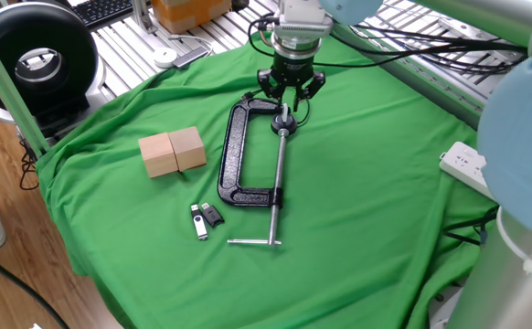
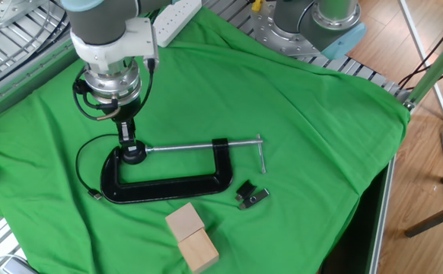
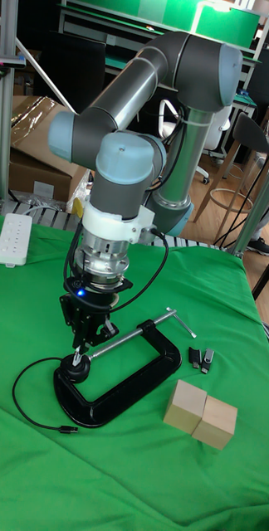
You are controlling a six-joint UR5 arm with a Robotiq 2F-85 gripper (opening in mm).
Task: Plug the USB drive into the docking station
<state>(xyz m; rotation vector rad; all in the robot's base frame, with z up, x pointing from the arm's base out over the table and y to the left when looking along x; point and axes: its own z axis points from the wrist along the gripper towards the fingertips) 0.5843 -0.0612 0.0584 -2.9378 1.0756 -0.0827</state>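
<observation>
While my hand (image 1: 286, 95) hovers over the round black docking station, grasp state unreadable, the USB drive (image 1: 198, 222) lies untouched near the wooden blocks (image 1: 172, 151), well apart; docking station visible.

My table's green cloth (image 1: 367, 183) carries a black cast-iron C-clamp (image 1: 234, 155) right beneath the gripper (image 1: 289, 89), its steel screw bar (image 1: 278, 174) running away from the fingers. Well beyond lie two small USB sticks, one silver (image 1: 198, 222), one black (image 1: 212, 216), just beside each other. Two pale wooden blocks (image 1: 173, 151) touch, off to the side.
</observation>
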